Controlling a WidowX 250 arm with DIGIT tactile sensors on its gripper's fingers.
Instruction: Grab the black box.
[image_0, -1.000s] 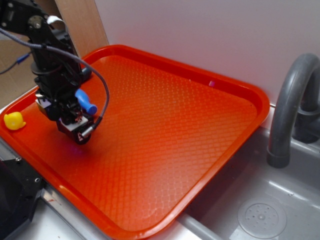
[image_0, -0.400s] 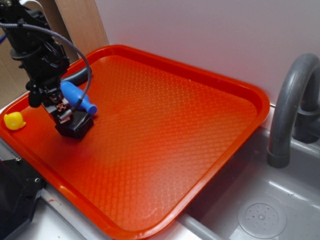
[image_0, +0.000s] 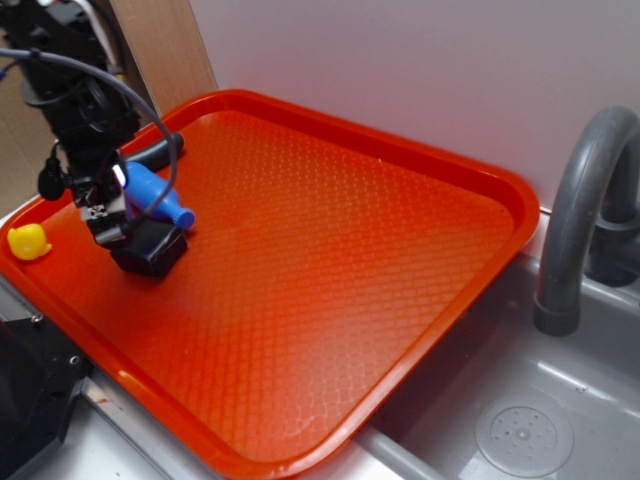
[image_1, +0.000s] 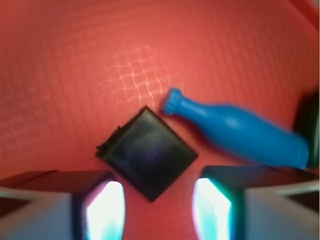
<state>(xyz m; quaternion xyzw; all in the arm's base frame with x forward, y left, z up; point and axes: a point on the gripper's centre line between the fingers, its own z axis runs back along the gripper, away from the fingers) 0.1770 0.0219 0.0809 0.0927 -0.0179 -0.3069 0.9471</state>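
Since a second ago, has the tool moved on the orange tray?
Yes. In the exterior view the tool has risen a little near the flat matte-black box.

The gripper (image_1: 157, 207) hangs over the near-left part of the tray (image_0: 400, 300), its two fingers spread. The black box (image_1: 147, 152) lies on the tray below and just ahead of it, turned cornerwise, one corner reaching into the gap between the fingers. The toy bottle (image_1: 235, 132) lies on its side ahead and to the right, near the box. Beyond the bottle lies a cylindrical piece (image_0: 155, 152). A toy duck (image_0: 28, 242) sits at the tray's left edge, beside the gripper.
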